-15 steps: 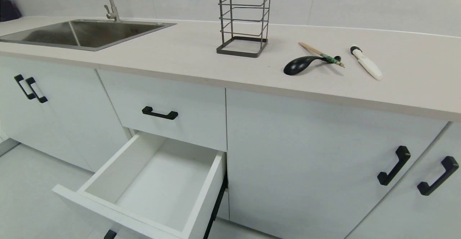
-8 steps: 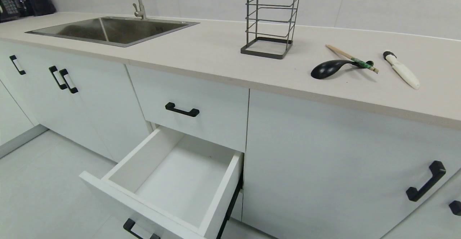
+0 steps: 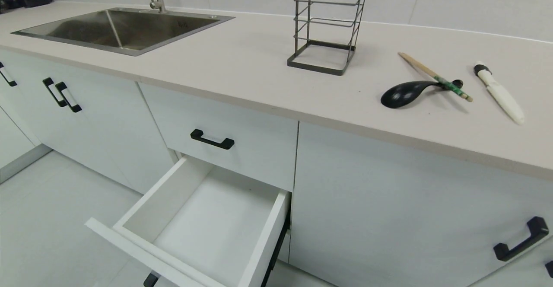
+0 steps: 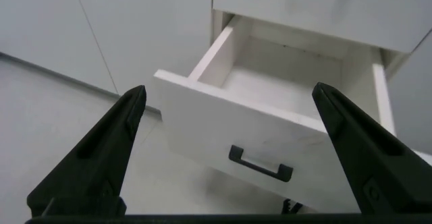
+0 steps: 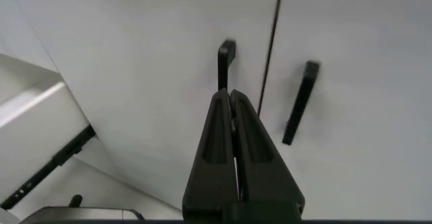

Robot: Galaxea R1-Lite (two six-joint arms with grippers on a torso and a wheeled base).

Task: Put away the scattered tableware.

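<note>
1. Three sorts of tableware lie on the bench (image 3: 242,71), well to the right of the sink (image 3: 121,27) and past the wire rack (image 3: 328,23). None is put away yet.
2. The left pincer (image 4: 229,92) has its fingers wide apart and holds nothing. It hangs in front of the drawer (image 4: 202,106), facing the black drawer handle (image 4: 260,164).
3. That drawer stands pulled out under a closed one, so I judge the place for the tableware is ready.
4. The right pincer (image 5: 231,96) has its fingers pressed together with nothing between them. It faces two black door handles (image 5: 300,102) high on the cupboard front.
5. The step in hand looks like the first reach up to the bench. The right arm seems the nearer one, and its pincer should open before it comes down.
6. The black spoon (image 3: 408,93) touches the chopsticks (image 3: 434,76) at its handle end. Lifting the spoon straight up by the handle could set the chopsticks rolling.
7. The white-handled tool (image 3: 501,94) lies apart, farthest right, and can be gripped across its middle.
8. Count:
   - one sink
   - one open drawer
   - one rack
   - one spoon
   - chopsticks lying so close I cannot tell one from two
   - one white-handled tool
</note>
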